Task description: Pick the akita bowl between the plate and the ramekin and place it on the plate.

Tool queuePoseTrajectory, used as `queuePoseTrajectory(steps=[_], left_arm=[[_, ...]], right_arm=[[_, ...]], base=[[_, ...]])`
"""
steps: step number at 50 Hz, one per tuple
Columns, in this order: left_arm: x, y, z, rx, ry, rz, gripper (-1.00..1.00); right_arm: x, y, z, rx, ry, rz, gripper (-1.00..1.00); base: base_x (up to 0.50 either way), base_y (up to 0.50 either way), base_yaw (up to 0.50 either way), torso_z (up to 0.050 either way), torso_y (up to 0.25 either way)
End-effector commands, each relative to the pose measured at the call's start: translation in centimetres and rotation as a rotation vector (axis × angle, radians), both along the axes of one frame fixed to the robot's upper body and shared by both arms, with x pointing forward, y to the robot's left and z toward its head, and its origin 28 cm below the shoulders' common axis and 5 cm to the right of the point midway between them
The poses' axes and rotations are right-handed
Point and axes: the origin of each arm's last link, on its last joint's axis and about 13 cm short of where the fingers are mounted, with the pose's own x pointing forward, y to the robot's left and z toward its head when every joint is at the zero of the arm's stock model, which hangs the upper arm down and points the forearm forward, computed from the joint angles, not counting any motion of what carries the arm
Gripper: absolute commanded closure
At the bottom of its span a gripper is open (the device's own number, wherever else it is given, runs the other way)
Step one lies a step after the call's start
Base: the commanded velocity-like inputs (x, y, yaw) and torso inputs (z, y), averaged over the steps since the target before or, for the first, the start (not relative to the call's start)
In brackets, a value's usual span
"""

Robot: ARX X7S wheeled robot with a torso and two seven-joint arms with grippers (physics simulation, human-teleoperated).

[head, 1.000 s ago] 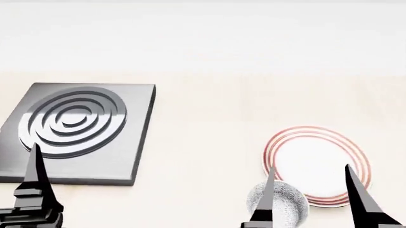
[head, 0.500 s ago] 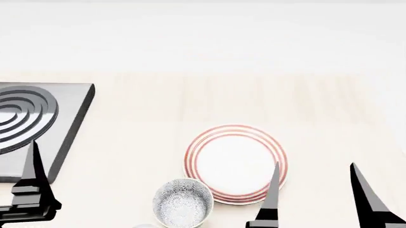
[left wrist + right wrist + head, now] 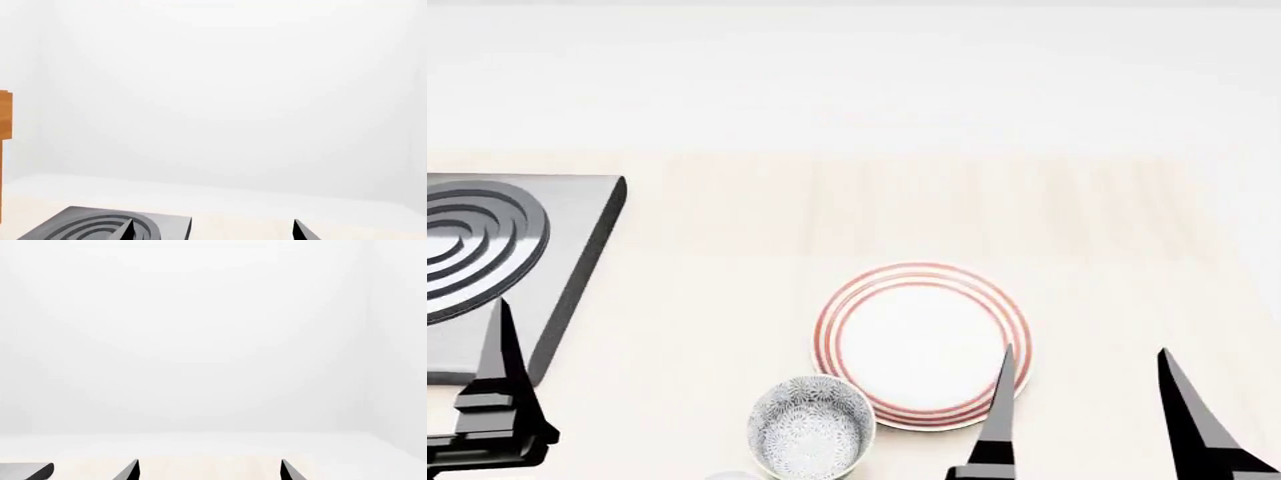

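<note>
Right gripper point(image 3: 1084, 412) beside plate point(image 3: 924, 343), jaws apart

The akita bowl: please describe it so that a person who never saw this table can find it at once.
On the pale wooden table, find the flat white plate with thin red rings. Just beside its near-left rim stands the akita bowl, small, deep and round. Its dense grey-black speckles set it apart from the plain-centred plate and the dark grey ringed burner slab far left.

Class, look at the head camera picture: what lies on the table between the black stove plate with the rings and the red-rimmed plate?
Nothing: in the head view, only bare pale table separates the stove plate from the plate. The akita bowl sits nearer the camera, beside the plate.
</note>
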Motion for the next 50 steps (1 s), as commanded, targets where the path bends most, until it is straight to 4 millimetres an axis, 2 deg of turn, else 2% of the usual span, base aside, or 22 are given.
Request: queuePoseTrajectory(steps=[1, 6, 9, 12, 18, 38, 50], left_arm=[[0.0, -0.02, -0.09, 0.0, 0.004, -0.002, -1.0], [-0.04, -0.02, -0.12, -0.001, 0.005, -0.004, -1.0], [-0.02, -0.03, -0.18, -0.002, 0.003, 0.005, -1.0], [0.23, 0.11, -0.12, -0.025, 0.004, 0.039, -1.0], [-0.12, 0.23, -0.01, -0.043, -0.023, -0.013, -1.0], [0.02, 0.39, 0.11, -0.044, -0.026, -0.009, -1.0], [-0.08, 0.03, -0.08, -0.052, 0.026, -0.067, -1.0]], right_arm=[[-0.07, -0.11, -0.02, 0.027, -0.006, 0.019, -1.0], [-0.08, -0.07, -0.02, 0.024, -0.001, 0.025, -1.0], [0.29, -0.06, -0.25, -0.005, 0.03, -0.04, -1.0], [0.24, 0.03, -0.29, -0.011, 0.023, -0.03, -1.0], [0.17, 0.04, -0.23, -0.017, 0.018, -0.027, -1.0], [0.16, -0.02, -0.19, -0.018, 0.012, -0.024, -1.0], [0.34, 0.01, -0.05, -0.02, 0.057, 0.02, -1.0]], base=[[0.5, -0.04, 0.0, 0.0, 0.0], [0.5, -0.04, 0.0, 0.0, 0.0], [0.47, -0.02, 0.0, 0.0, 0.0], [0.04, 0.0, 0.0, 0.0, 0.0], [0.0, 0.0, 0.0, 0.003, 0.0], [0.0, 0.0, 0.0, 0.049, 0.0], [0.0, 0.0, 0.0, 0.05, 0.0]])
